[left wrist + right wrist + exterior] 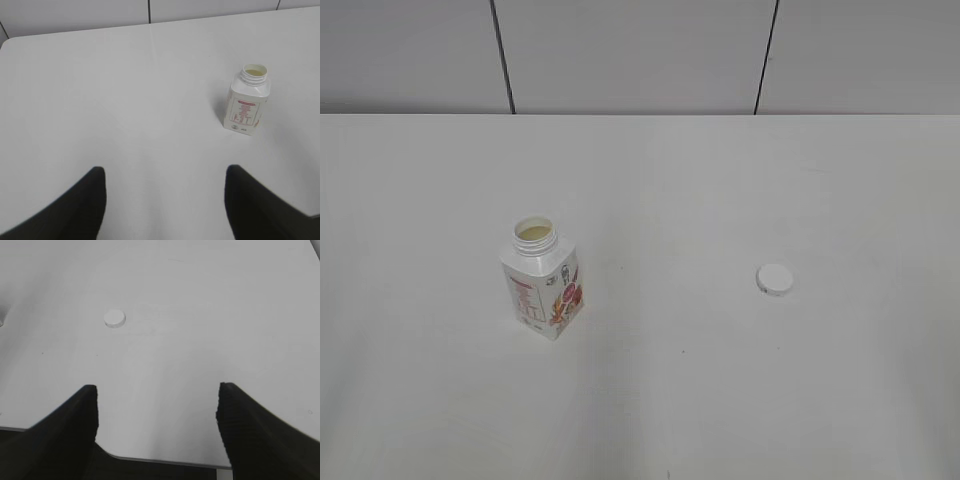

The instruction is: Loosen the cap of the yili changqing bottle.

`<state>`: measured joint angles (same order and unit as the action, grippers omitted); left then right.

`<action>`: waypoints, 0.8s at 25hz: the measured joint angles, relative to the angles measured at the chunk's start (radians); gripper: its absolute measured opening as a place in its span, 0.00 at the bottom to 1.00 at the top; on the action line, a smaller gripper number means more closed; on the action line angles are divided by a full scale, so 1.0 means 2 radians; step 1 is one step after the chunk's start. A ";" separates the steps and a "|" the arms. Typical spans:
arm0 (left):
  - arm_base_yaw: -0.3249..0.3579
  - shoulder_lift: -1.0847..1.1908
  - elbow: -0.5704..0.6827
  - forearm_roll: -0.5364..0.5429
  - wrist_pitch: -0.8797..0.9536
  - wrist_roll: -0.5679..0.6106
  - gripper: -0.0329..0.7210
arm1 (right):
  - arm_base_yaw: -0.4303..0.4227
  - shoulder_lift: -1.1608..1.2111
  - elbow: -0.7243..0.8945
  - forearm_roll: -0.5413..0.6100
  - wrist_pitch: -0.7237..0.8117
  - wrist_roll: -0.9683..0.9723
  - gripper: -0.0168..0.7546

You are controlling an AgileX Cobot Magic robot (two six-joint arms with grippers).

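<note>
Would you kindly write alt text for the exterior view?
An uncapped yili changqing bottle stands upright left of centre on a white table, its cap lying apart to the right. No end effector appears.

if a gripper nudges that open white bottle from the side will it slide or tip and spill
The small white square-bodied plastic bottle probably slides first, since its flat base sits squarely on the white table. A high push could tip it. Its neck is open, with pale liquid near the rim, so tipping would likely spill.

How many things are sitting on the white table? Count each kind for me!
Small white square-bodied plastic bottle with red-orange printing, open at the neck: 1
Small round white plastic cap, lying apart from the bottle: 1
Total: 2
</note>
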<state>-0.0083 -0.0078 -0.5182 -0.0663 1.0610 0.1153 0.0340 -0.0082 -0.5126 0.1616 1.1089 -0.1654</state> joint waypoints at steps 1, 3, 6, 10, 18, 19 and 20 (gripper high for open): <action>0.000 0.000 0.000 0.000 0.000 0.000 0.65 | 0.000 0.000 0.000 -0.001 -0.001 0.001 0.78; 0.000 0.000 0.000 0.000 0.000 0.000 0.65 | 0.000 0.000 0.000 -0.003 -0.002 0.002 0.78; 0.000 0.000 0.000 0.000 0.000 0.000 0.65 | 0.000 0.000 0.000 -0.003 -0.002 0.002 0.78; 0.000 0.000 0.000 0.000 0.000 0.000 0.65 | 0.000 0.000 0.000 -0.003 -0.002 0.003 0.78; 0.000 0.000 0.000 0.000 0.000 0.000 0.65 | 0.000 0.000 0.000 -0.003 -0.002 0.003 0.78; 0.000 0.000 0.000 0.000 0.000 0.000 0.65 | 0.000 0.000 0.000 -0.003 -0.002 0.003 0.78; 0.000 0.000 0.000 0.000 0.000 0.000 0.65 | 0.000 0.000 0.000 -0.003 -0.002 0.003 0.78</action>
<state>-0.0083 -0.0078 -0.5182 -0.0663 1.0610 0.1153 0.0340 -0.0082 -0.5126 0.1548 1.1045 -0.1595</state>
